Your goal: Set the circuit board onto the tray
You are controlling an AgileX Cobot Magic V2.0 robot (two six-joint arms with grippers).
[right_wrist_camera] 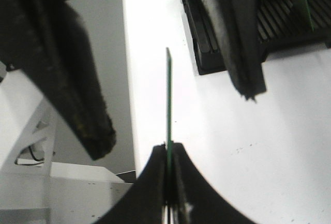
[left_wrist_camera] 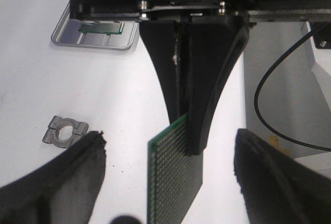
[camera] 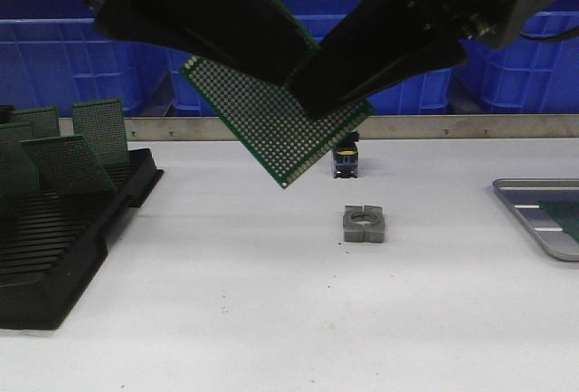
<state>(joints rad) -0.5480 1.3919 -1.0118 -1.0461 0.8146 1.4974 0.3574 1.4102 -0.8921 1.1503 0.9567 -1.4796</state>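
A white table (camera: 226,320) runs back to a metal rail, with blue crates (camera: 63,57) stacked behind it. In the front view a green circuit board (camera: 271,125) hangs in the air, tilted corner-down, above the middle of the table. The right gripper (camera: 317,93) pinches its upper right edge; the left gripper (camera: 262,57) reaches in from the other side, its fingers in front of the board's upper left edge (whether they touch cannot be told here). Below lie a small grey metal block (camera: 364,224) and, behind it, a little dark part (camera: 346,162), with bare table all round them. A black slotted rack (camera: 63,229) holding more green boards sits at the left edge; the grey tray (camera: 534,220) lies at the far right, cut off by the frame.

In the left wrist view the left gripper's fingers (left_wrist_camera: 62,182) stand wide apart, clear of the board on both sides. The right gripper's jaws are closed on the board's end, and the tray beyond already carries one board (left_wrist_camera: 101,27).

In the right wrist view the board is seen edge-on, clamped between the right gripper's closed pads (right_wrist_camera: 155,182), with the rack nearby.
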